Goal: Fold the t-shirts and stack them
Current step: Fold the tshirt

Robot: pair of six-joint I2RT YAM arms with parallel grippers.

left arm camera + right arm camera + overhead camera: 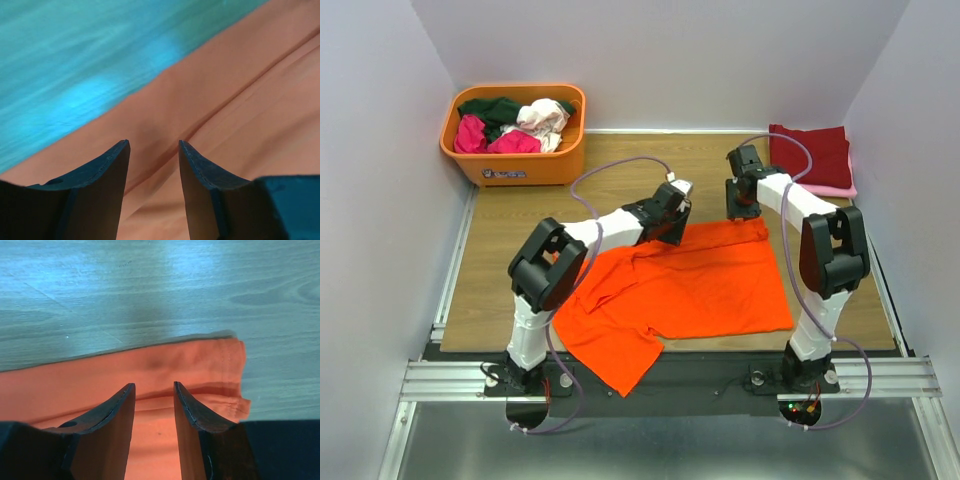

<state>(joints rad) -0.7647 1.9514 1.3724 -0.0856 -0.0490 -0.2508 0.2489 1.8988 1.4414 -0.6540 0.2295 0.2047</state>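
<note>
Both jaws part-open over orange t-shirt

White walls, wooden tabletop

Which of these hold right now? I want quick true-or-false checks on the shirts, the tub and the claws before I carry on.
1. The orange t-shirt lies spread out on the table. True.
2. The orange tub is empty. False: it holds a green shirt, a magenta shirt and a whitish-pink shirt.
3. A folded dark red shirt rests on a pink shirt at the far right. True.
4. Both claws are shut. False: the left claw and the right claw stand open over the orange cloth.
</note>
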